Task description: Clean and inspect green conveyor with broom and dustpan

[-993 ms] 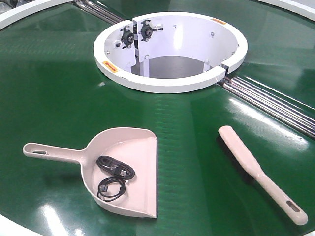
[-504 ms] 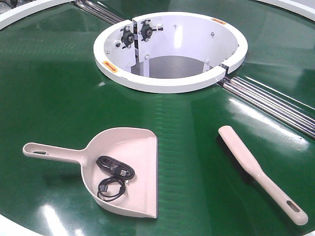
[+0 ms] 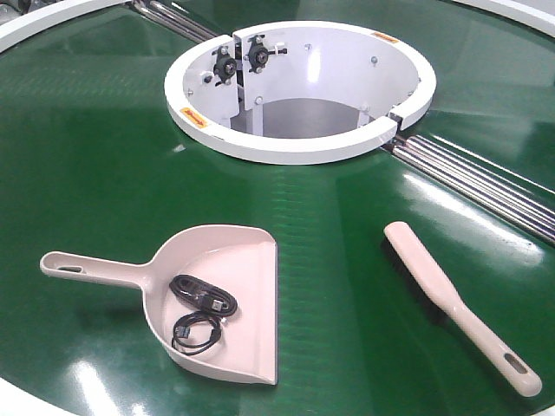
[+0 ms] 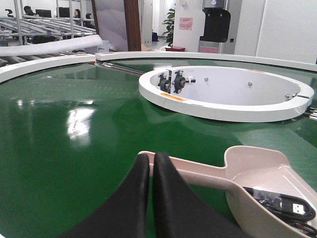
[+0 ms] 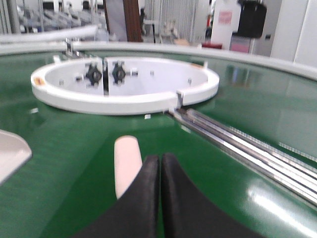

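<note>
We look down on the green conveyor (image 3: 104,173), its glossy belt spreading around a white ring-shaped opening (image 3: 299,147) near the top centre, with steel rollers (image 3: 486,186) running off from the ring toward the right.

Starting at the left, the dustpan (image 3: 221,299) lies flat on the belt, its long handle pointing left and its wide straight mouth facing right. Inside its scoop rest two coiled black cables (image 3: 201,316), one just behind the other. Our left hand (image 4: 151,163) shows only in the left wrist view, where its two black fingers are pressed together with nothing between them; it is held well above the belt, with the dustpan handle crossing just beyond the fingertips and the scoop off to the right.

Moving right, a stretch of bare belt separates the dustpan from the broom (image 3: 455,303), so the two are well apart. The broom lies at a slant, its rounded head toward the ring and its slotted handle end toward the lower right corner, dark bristles showing along its left edge.

Our right hand (image 5: 160,163) is seen only in the right wrist view, slightly blurred: its fingers are pressed together on nothing, and the broom's rounded pale tip lies on the belt just left of and beyond the fingertips.
</note>
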